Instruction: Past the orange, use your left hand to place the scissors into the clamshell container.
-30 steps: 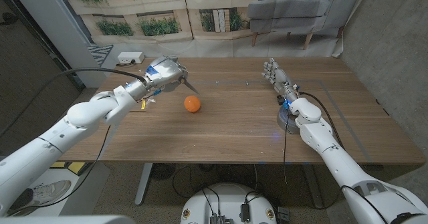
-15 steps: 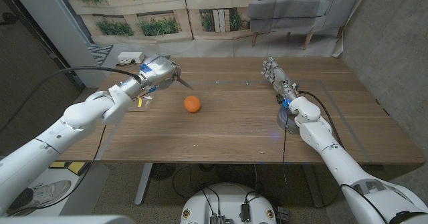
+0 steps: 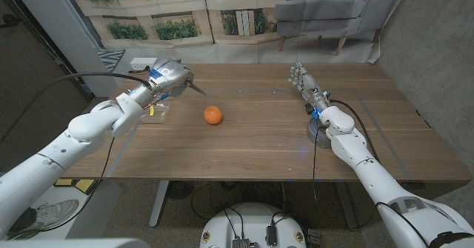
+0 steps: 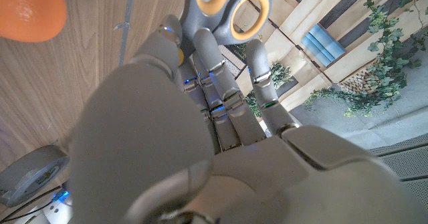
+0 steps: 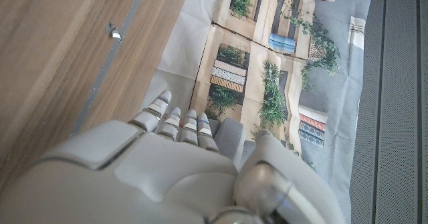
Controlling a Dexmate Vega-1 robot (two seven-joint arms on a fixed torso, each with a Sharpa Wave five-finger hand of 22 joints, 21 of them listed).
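**Spotter:** Where are the scissors?

**Operator:** In my left hand point(image 3: 169, 78), lifted off the wooden bench point(image 3: 259, 129) at its far left. The fingers point(image 4: 200, 57) are wrapped around the one pair of grey-and-orange-handled steel scissors point(image 4: 224, 7), blades point(image 3: 198, 89) jutting toward the single round orange fruit point(image 3: 212, 115).

**Spotter:** How do they handle?

**Operator:** I judge them stiff, light and slick on the metal, so the handle loops are the place to grip. The points could snag thin plastic.

**Spotter:** And the container?

**Operator:** I make out one clear plastic clamshell point(image 3: 155, 111) under my forearm, hard to read.

**Spotter:** Right hand?

**Operator:** My right hand point(image 3: 302, 78) holds nothing, fingers straight, standing edge-up.
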